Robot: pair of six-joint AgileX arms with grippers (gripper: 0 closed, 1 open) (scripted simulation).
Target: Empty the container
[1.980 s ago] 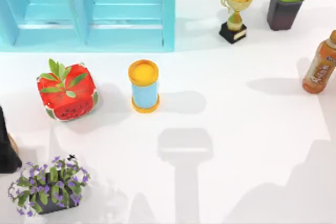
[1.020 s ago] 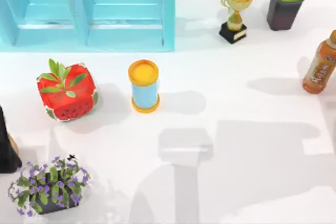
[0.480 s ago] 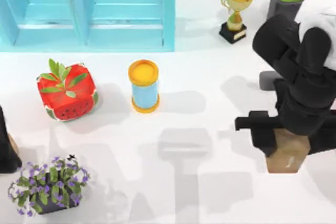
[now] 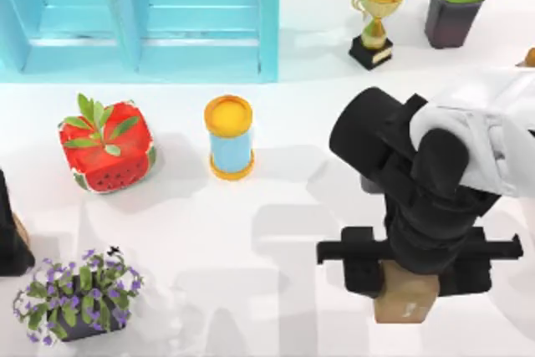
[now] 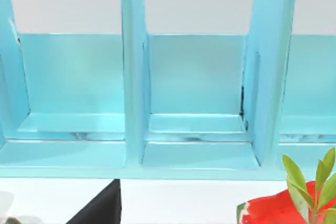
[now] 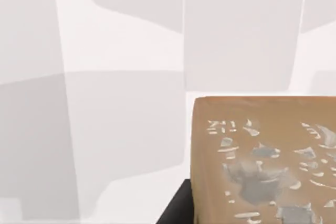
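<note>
Right pincer (image 4: 410, 275) at about 4 o'clock on the table, pointing down from under the dark wrist. Clamped on a tan box (image 4: 407, 303), taken to be the container. Fingertips mostly hidden by the wrist block from above. In the right wrist view, a dark finger edge pressed flat against the side of the tan box (image 6: 262, 161). Opening set by the box's width, no slack seen. Hold judged firm, not proven.

Box end sticking out past the pincer toward 6 o'clock. Appears lifted off the white table (image 4: 276, 307), though contact cannot be ruled out. Mouth of the box not visible, nor any contents.

Step in hand, as judged: carry and tip out.
- Keep the squeeze steady through the turn; smooth flat sides likely to slip.
- Roll the wrist slowly until the mouth faces down.
- Tip over the bare patch at 5 to 6 o'clock.
- Stay well apart from the blue can (image 4: 228, 137) near centre at 10 o'clock and the trophy (image 4: 376, 18) at 1 o'clock.
- Watch the elbow near the plant pot (image 4: 456, 6) at 1 o'clock.

Left arm idle, wrist camera facing the blue shelf (image 5: 194, 103).
</note>
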